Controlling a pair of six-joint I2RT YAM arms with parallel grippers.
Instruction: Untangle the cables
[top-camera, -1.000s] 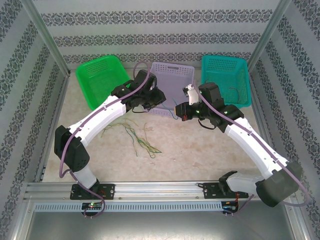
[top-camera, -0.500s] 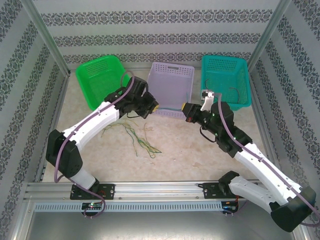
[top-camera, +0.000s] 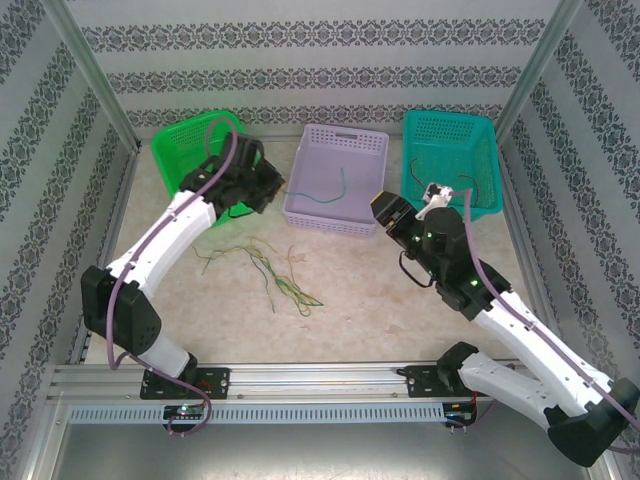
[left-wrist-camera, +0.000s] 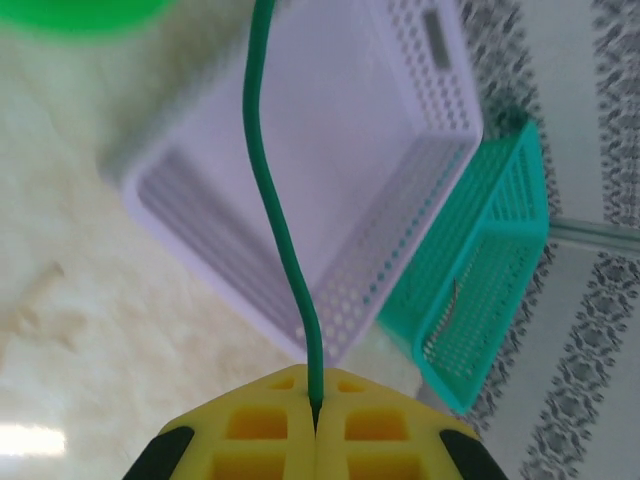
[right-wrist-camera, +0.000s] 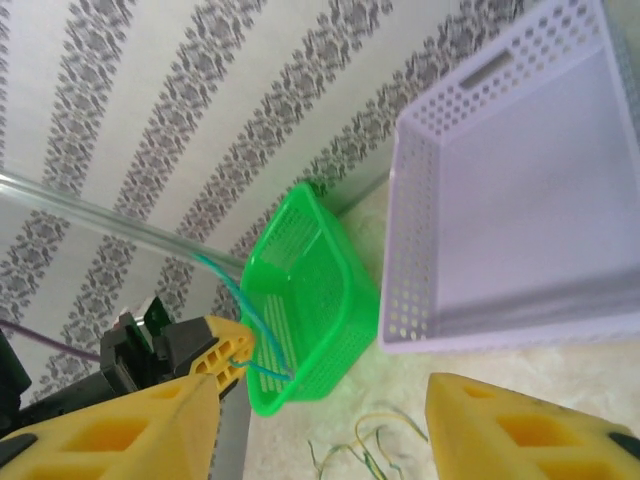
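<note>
Both arms have pulled apart since the earlier overhead frame, where they met at the front of the purple basket (top-camera: 345, 135). The left one has swung to the upper left, beside the green basket (top-camera: 190, 150), and the right one has backed off toward the right.

My left claw (left-wrist-camera: 315, 420) is closed on a green cable (left-wrist-camera: 275, 220), pinched between its yellow pads, and the strand runs out from it over the purple basket. From overhead the same cable (top-camera: 335, 190) curves across that basket's floor. My right claw (right-wrist-camera: 322, 410) has let go: its jaws stand wide apart with nothing between them.

I judge the job partly done. One green cable is free of the bunch and over the purple basket, and a dark strand (top-camera: 465, 185) already lies in the teal basket (top-camera: 450, 125). What remains is the loose knot of yellow and green cables (top-camera: 275, 270) on the desk (top-camera: 400, 300), left of centre and well apart from both claws. Those still cross one another and need separating.
</note>
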